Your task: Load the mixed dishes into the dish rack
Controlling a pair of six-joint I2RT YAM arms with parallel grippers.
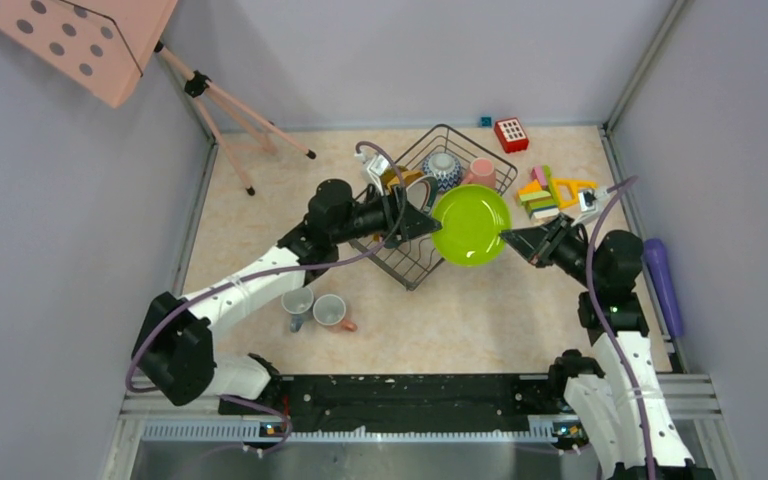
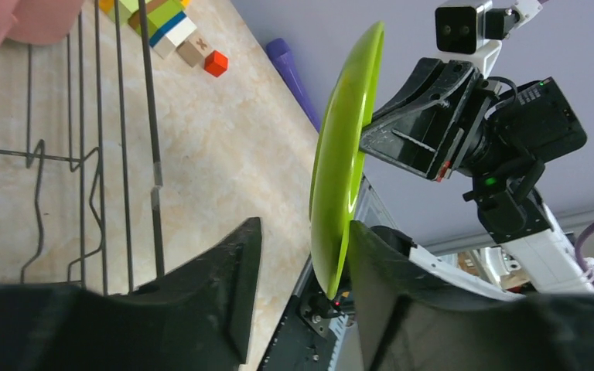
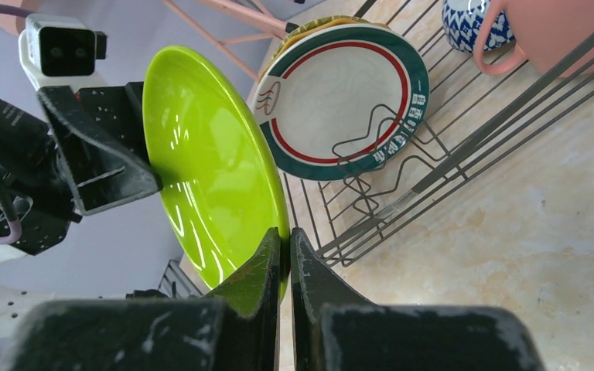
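Lime-green plate (image 1: 470, 225): stiff, glossy, likely slippery, best taken by rim; pinched there by right claw (image 3: 285, 238), straddled opposite by spread left claw (image 2: 305, 232).

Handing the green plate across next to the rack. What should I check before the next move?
1. Right claw clamped on the green plate rim: ok.
2. Left claw straddles the opposite rim: ok.
3. Left claw closed on the plate: not ok, a gap shows beside one finger.
4. Free divider slot in the rack in front of the white plate: ok.
5. Green plate's lower edge clear of the rack wires: ok.
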